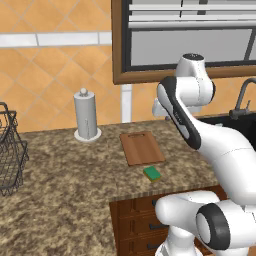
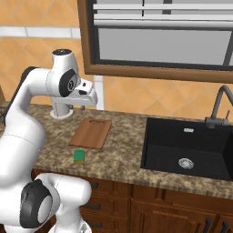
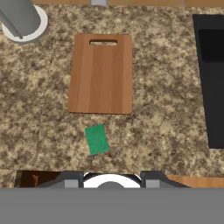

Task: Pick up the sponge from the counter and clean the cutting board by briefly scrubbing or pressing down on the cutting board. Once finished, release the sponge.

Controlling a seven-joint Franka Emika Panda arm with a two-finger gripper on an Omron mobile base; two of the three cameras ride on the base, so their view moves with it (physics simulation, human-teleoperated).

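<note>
Hovering high over the table (image 3: pixel 175 87), the claw (image 2: pixel 88 94) is holding nothing; can't tell how wide it's open. Sponge (image 3: pixel 96 139) is sitting just short of the cutting board (image 3: pixel 101 74).

Both base views flank the arm, facing the speckled granite counter (image 1: pixel 65 170); the hand view looks straight down on it

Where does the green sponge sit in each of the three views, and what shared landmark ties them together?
Left base view: the sponge lies lower centre-right, near the counter's front edge.
Right base view: the sponge lies left of centre, beside the arm.
Hand view: the sponge lies below centre, slightly left.
Shared landmark: the cutting board, just beyond the sponge, not touching it.
</note>
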